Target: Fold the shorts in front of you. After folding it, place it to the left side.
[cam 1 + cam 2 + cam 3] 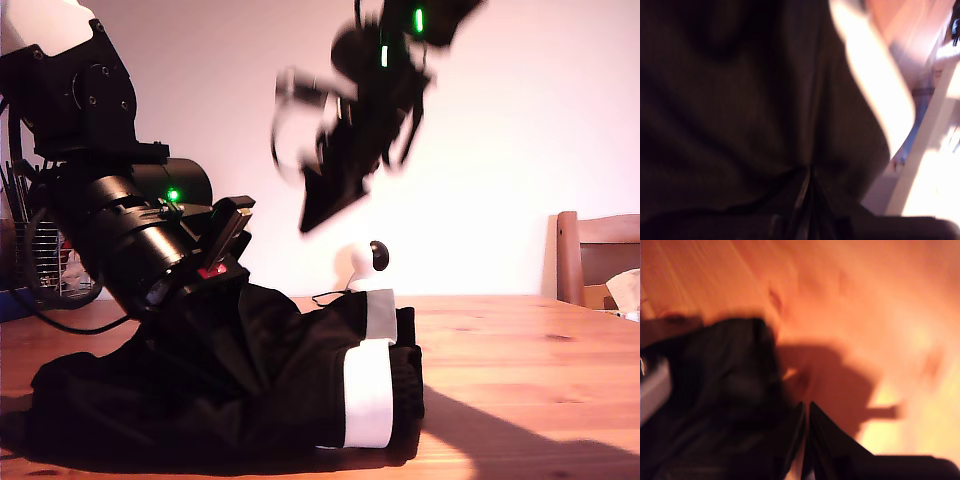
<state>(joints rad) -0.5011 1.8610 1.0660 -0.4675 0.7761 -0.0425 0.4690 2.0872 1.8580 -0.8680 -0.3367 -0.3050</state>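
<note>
The black shorts (250, 390) lie in a loose heap on the wooden table (520, 360), with the white stripe (368, 395) facing the exterior view's right. My first gripper (205, 285) is low at the exterior view's left, pressed into the heap. In the first wrist view black cloth (730, 100) bunches into its closed tips (807, 175), with the white stripe (875, 85) beyond. My second gripper (320, 215) hangs high above the shorts, blurred, jaws together and empty. Its wrist view shows the closed tips (807, 412) over the shorts (715, 405) and bare table (865, 315).
A wooden chair (600, 255) stands at the exterior view's right edge. A small white device with a black knob (365, 262) sits behind the shorts. A wire rack (40, 265) is at the exterior view's far left. A white wall is behind.
</note>
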